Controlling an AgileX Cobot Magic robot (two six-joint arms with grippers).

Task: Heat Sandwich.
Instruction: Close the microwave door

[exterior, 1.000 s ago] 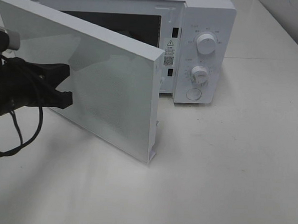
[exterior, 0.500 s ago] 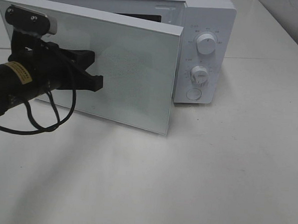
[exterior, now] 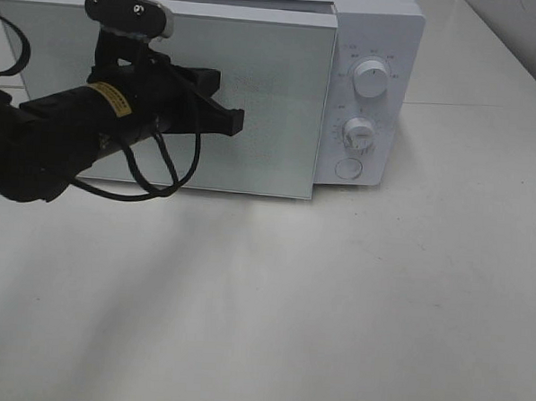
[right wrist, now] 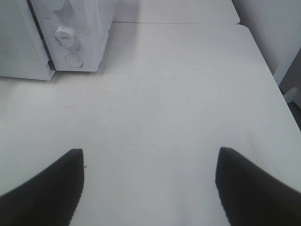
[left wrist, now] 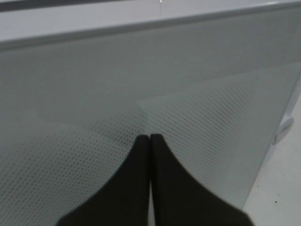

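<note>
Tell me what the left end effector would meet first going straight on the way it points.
The microwave door: the shut left end effector points at its dotted panel, tips seemingly at or nearly on it.

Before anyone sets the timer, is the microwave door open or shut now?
Still slightly open: the door stands a little out from the microwave front, no interior visible, left gripper against it.

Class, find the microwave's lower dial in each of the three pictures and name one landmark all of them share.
Exterior high: lower dial on the control panel, right of the door, between the upper dial and the round button.
Left wrist: not clearly seen; the door fills the picture behind the left gripper.
Right wrist: on the panel beside the door, next to the round button.
Shared landmark: the door.
</note>
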